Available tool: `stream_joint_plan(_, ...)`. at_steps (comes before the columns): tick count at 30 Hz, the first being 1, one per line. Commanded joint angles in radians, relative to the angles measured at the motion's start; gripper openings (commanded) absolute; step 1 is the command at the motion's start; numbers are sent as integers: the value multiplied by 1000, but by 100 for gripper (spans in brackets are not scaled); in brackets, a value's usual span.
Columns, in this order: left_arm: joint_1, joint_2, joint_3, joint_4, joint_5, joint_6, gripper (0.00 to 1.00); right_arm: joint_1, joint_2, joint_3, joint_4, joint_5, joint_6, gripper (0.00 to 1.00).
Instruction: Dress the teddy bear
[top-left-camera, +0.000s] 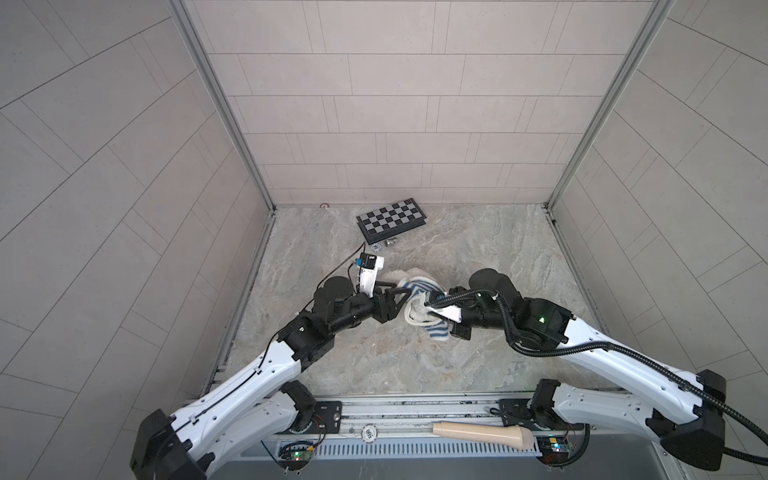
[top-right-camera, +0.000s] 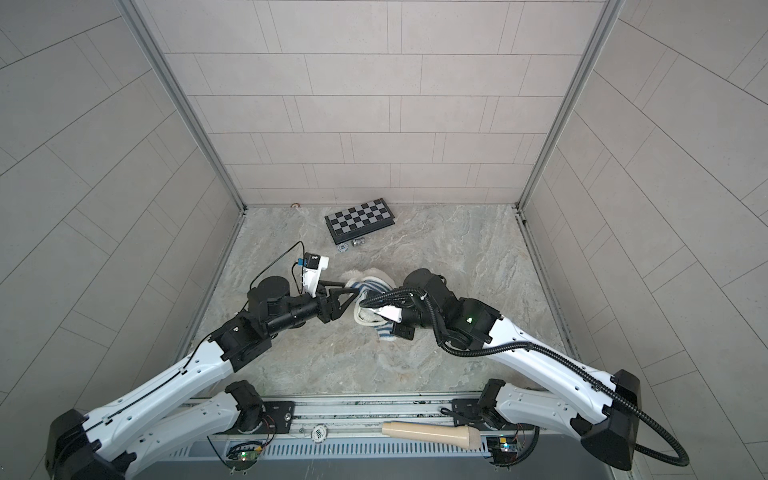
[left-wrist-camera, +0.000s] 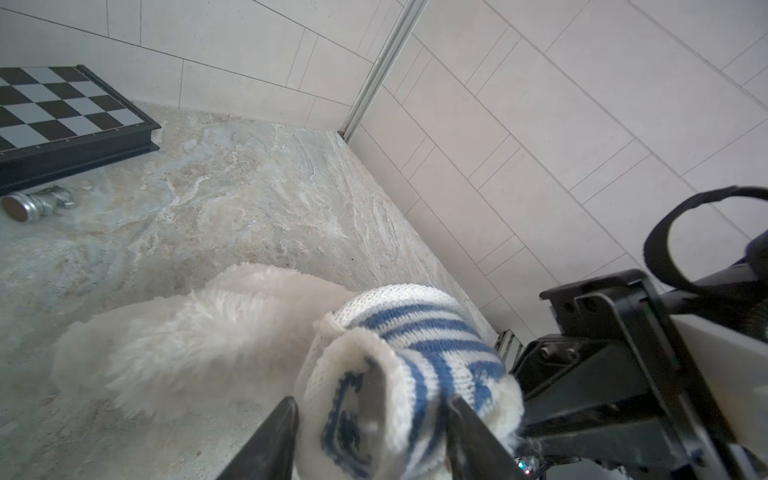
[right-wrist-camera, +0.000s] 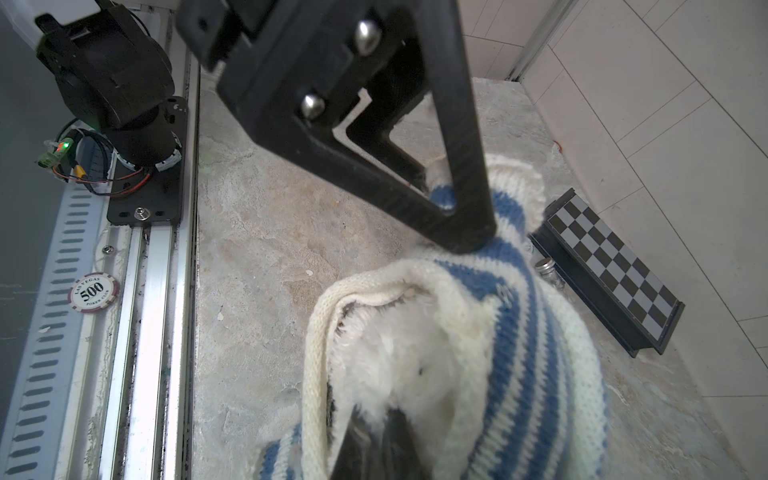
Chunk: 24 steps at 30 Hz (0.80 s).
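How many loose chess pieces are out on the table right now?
1. A silver chess piece lies on its side just in front of the chessboard, at its near edge. Others may be hidden from these views.

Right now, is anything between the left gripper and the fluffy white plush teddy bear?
Yes, only the blue-and-white striped knitted shirt: it wraps the part of the fluffy white teddy bear lying between the jaws of the left gripper. Bare fur shows beside it; nothing else visible intervenes.
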Motion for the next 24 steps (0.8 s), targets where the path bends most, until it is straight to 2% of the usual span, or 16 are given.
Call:
stream_joint_plan(1, -2, 19, 43, 76, 26, -5, 37, 8, -4, 10, -3, -10, -39, 0)
stream_joint_plan(3, -2, 23, 49, 91, 30, -13, 23, 13, -1, 14, -12, -1, -40, 0)
stream_joint_plan(5, -2, 26, 60, 86, 21, -13, 14, 16, 4, 13, -16, 5, -44, 0)
stream_joint_plan(9, -2, 35, 74, 93, -11, -34, 4, 45, 38, 29, -45, 32, -64, 0)
stream_joint_plan(12, -2, 54, 90, 84, -45, -64, 0, 71, 60, 40, -66, 51, -81, 0)
stream_joint_plan(15, -2, 97, 131, -8, -94, -60, 0, 95, 54, 35, -66, 53, -93, 0)
stream_joint_plan(19, -4, 130, 122, 17, -106, -87, 0, 110, 54, 36, -80, 56, -104, 0)
stream_joint_plan(24, -4, 166, 130, -33, -173, -103, 0, 140, 50, 34, -87, 34, -125, 0)
